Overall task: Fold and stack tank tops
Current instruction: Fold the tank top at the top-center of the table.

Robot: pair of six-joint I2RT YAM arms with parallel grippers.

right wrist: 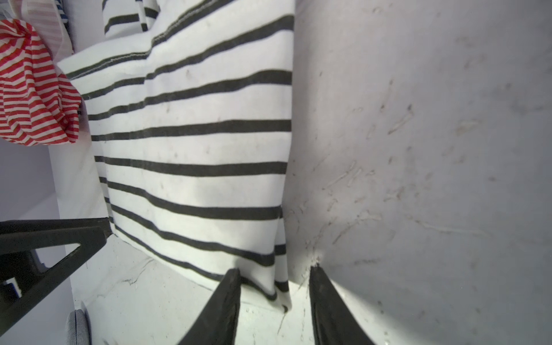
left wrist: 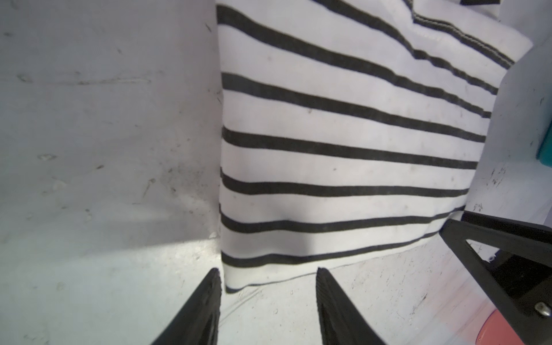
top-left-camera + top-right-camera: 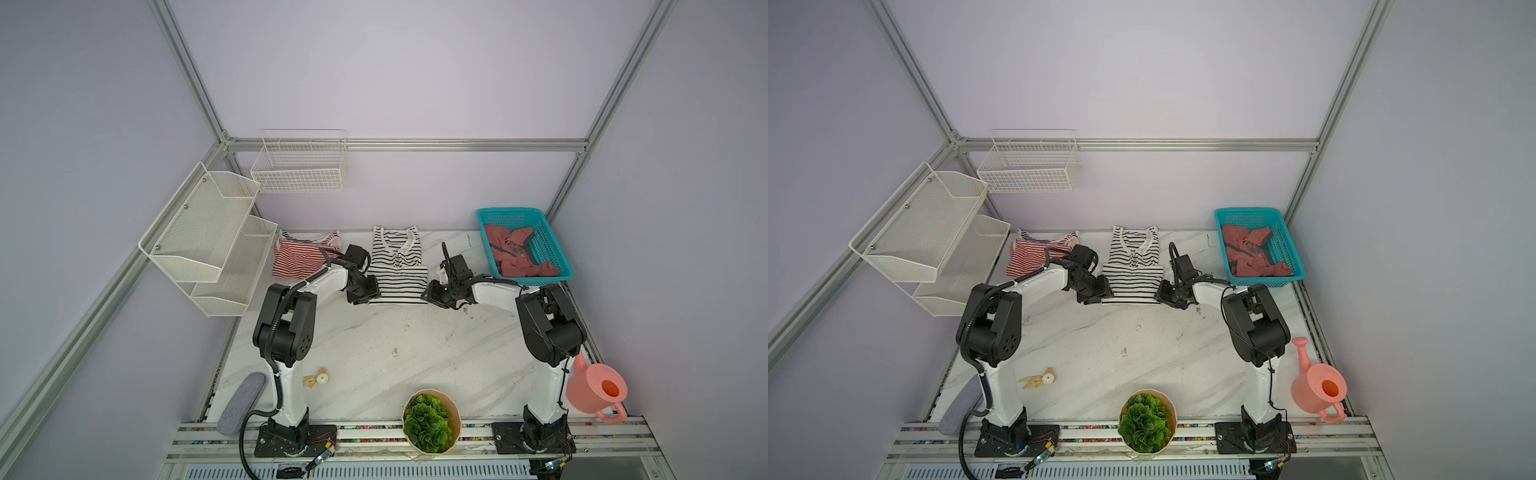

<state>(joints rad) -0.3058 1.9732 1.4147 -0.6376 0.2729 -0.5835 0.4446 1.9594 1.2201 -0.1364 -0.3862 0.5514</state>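
Black fingers fill the foreground of both wrist views. The left gripper (image 2: 267, 277) stands spread with the near left corner of the black-and-white striped tank top (image 2: 343, 134) lying in its gap. The right gripper (image 1: 274, 273) is spread the same way about the near right corner. Neither pair pinches the cloth; bare table shows beside the fabric in both gaps.

That top lies flat in the middle of the far half of the table (image 3: 374, 353), neckline toward the back wall. A stitched hem runs across its body, so its lower part looks turned up once, which makes the near edge a fold.

Beside it on the left sits the red-and-white striped tank top (image 3: 301, 257), loosely bundled. The left arm hides whether the 2 touch. The dusty-red tank top (image 3: 517, 253) lies crumpled in the teal basket (image 3: 536, 280) at the far right.

I judge the step in hand to be taking hold for a further fold of this top, 1 of 3. Next, both grippers need to close on every layer at their corners together. They should then lift only slightly and carry the edge evenly toward the neckline so the fold stays square.

The plant pot (image 3: 430, 419) and pink watering can (image 3: 594, 388) stand well apart at the near edge.
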